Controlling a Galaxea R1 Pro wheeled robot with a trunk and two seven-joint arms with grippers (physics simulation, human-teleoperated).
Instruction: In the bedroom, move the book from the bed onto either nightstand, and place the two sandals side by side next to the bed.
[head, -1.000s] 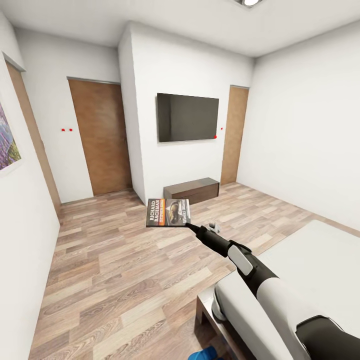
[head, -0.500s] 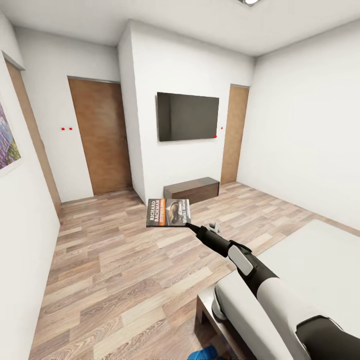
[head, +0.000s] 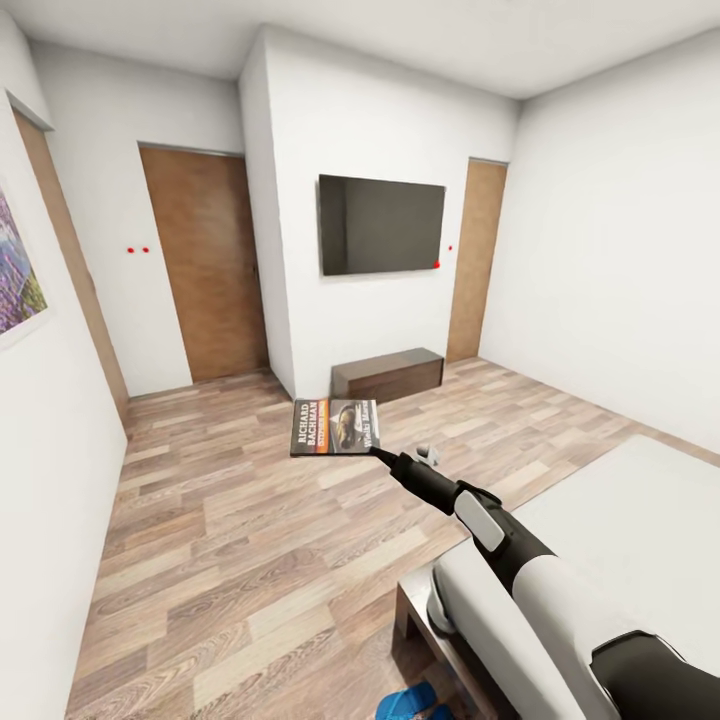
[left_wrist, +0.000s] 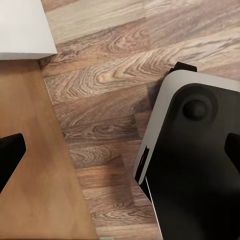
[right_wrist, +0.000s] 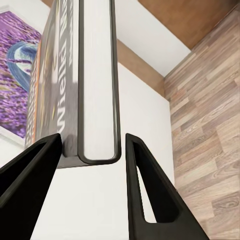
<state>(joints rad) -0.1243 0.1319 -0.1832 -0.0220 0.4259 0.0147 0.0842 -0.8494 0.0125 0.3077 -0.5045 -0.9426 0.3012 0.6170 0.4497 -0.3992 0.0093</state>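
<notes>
**Book held out over the bedroom floor**

The right gripper (head: 378, 452) pinches the book (head: 336, 426) by one edge, its two black fingers (right_wrist: 145, 200) narrowed to the book's thickness. The paperback lies flat in the air above the wood-plank floor (head: 230, 520), dark cover up, "RICHARD BACHMAN" in white and orange beside a central photo. The left gripper (left_wrist: 120, 155) hangs wide open. A pair of blue sandals (head: 412, 702) lies beside the nightstand.
</notes>
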